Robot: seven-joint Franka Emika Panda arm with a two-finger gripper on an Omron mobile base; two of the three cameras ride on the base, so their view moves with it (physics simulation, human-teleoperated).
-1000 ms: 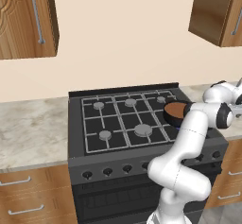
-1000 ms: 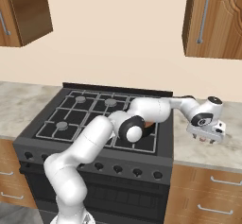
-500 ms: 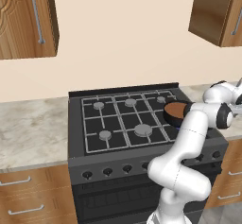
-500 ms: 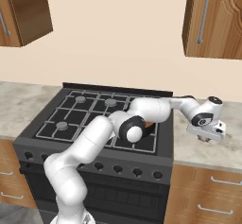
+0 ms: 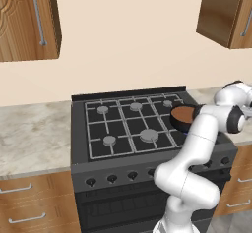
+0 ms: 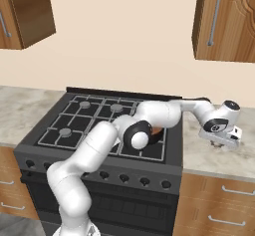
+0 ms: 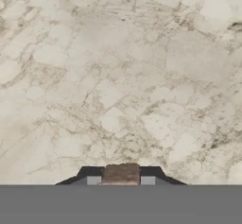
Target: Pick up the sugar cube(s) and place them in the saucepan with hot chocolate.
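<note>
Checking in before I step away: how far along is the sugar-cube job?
Looks about midway. In hand: the gripper is shut on a small brown sugar cube, above the marble counter right of the stove. Left: carry it to the saucepan with hot chocolate on the stove's right side and drop it in.

My base views are evenly and softly lit, with no hard shadows and no glare on the stove (image 5: 128,129) or the marble counter (image 6: 214,153). Edges look straight, without distortion. Everything is rendered slightly soft and coarse. My hand view is bright and flat: the stone is blurred and blotchy, darkening faintly toward 3 o'clock.
</note>
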